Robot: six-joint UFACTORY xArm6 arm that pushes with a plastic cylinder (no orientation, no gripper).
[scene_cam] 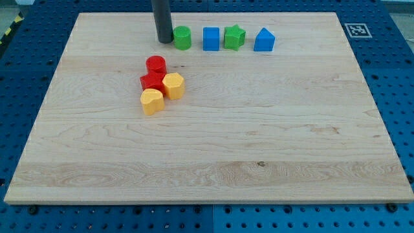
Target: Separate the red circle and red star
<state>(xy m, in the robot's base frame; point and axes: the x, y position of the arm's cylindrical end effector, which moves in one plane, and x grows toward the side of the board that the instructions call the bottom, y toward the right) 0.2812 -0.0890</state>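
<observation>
Red pair touching, my tip close behind them.
My bare tip (164,41), holding nothing, stands just left of the green circle (183,37); red circle (155,65) touches red star (151,81). A careless push could drag both yellow blocks (173,85) along.

The rod (162,21) is cut off by the view's top edge, so the arm above it goes unseen. The red star (152,82) is partly hidden behind the yellow blocks (173,85) just beside it, leaving its points hard to make out.
</observation>
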